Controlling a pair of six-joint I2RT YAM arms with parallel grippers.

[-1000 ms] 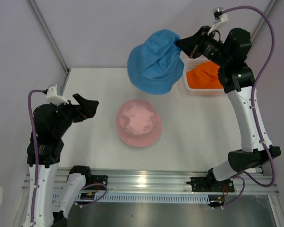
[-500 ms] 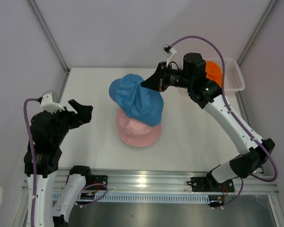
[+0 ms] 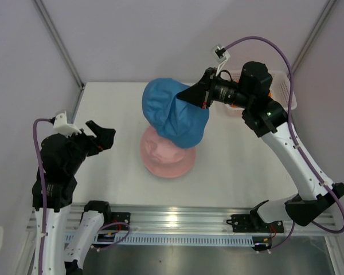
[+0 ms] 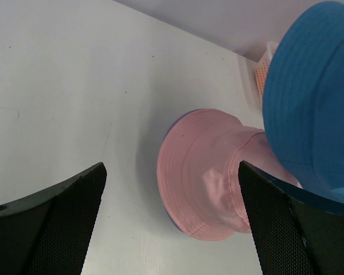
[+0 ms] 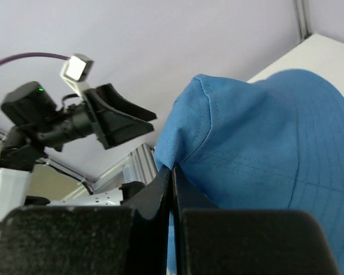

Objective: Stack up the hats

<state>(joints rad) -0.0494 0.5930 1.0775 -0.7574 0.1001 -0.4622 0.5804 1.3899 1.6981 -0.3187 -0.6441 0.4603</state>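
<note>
My right gripper point(image 3: 182, 95) is shut on the crown of the blue hat point(image 3: 173, 112) and holds it in the air, hanging over the far side of the pink hat point(image 3: 165, 156). In the right wrist view the jaws point(image 5: 173, 169) pinch the blue fabric point(image 5: 264, 149). The pink hat lies crown up on the table point(image 3: 109, 103). A thin lavender edge point(image 4: 173, 220) shows under its brim in the left wrist view. My left gripper point(image 3: 101, 135) is open and empty, left of the pink hat point(image 4: 218, 177). The orange hat is hidden behind my right arm.
A white mesh basket point(image 3: 282, 86) stands at the far right corner, mostly behind my right arm; its edge shows in the left wrist view point(image 4: 262, 63). The table's left edge meets a metal frame post point(image 3: 60, 46).
My right arm has carried the blue hat from beside the basket leftward and down over the pink hat, then shifted it slightly right and up. My left gripper has barely moved.
</note>
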